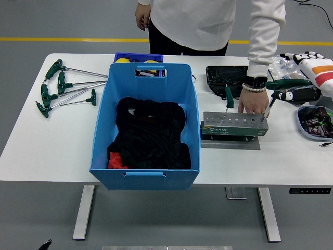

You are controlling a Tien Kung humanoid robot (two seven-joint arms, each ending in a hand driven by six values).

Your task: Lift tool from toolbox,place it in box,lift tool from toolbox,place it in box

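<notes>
A grey tool rack (234,125) stands on the white table, right of a large blue box (102,120). Two green T-handle wrenches stand upright in the rack: a small one (229,97) near its left end and a taller one (283,83) at its right end. My right hand (308,75) comes in from the right edge at the tall wrench's handle, white fingers spread above its right end and the thumb below, not closed on it. A person's hand (253,102) rests behind the rack. The box holds black cloth (151,133).
Several loose T-handle wrenches (62,86) lie at the table's far left. Behind the box sits a small blue bin (138,57). A black tray (226,75), a plastic bag (289,63) and a grey dish of small parts (315,121) crowd the right side.
</notes>
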